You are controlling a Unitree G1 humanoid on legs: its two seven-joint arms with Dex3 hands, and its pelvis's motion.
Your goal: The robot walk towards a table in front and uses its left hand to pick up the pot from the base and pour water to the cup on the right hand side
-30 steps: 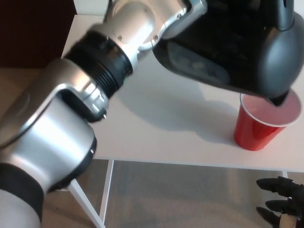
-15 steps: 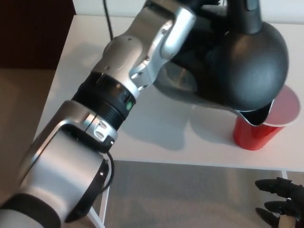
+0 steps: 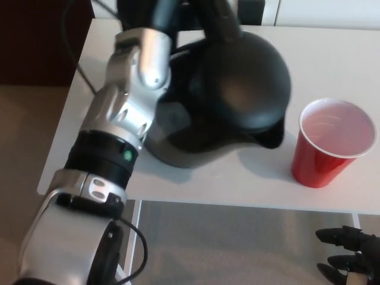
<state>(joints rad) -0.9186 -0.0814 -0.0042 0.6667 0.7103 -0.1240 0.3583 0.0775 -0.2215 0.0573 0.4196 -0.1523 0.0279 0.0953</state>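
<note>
The robot's left hand [image 3: 178, 18], at the top centre of the frame, is clamped on the handle of the black pot [image 3: 228, 98], though its fingers are largely lost against the dark handle. From there the silver left arm [image 3: 122, 127] runs down to the lower left corner. The pot is still tilted in the middle of the frame, its spout [image 3: 270, 138] pointing right, short of and apart from the red cup [image 3: 329, 145]. A second ago the spout hung over the cup's rim with the pot tipped steeply; it has since swung back leftward and partway upright. The cup stands at the right edge of the white table [image 3: 332, 65], its pale inside open to view; whether it holds water cannot be told. That retreat suggests the pour is over and the pot is headed back toward its base. The right hand [image 3: 350, 255], bottom right corner, hangs below the table, fingers spread, holding nothing.
</note>
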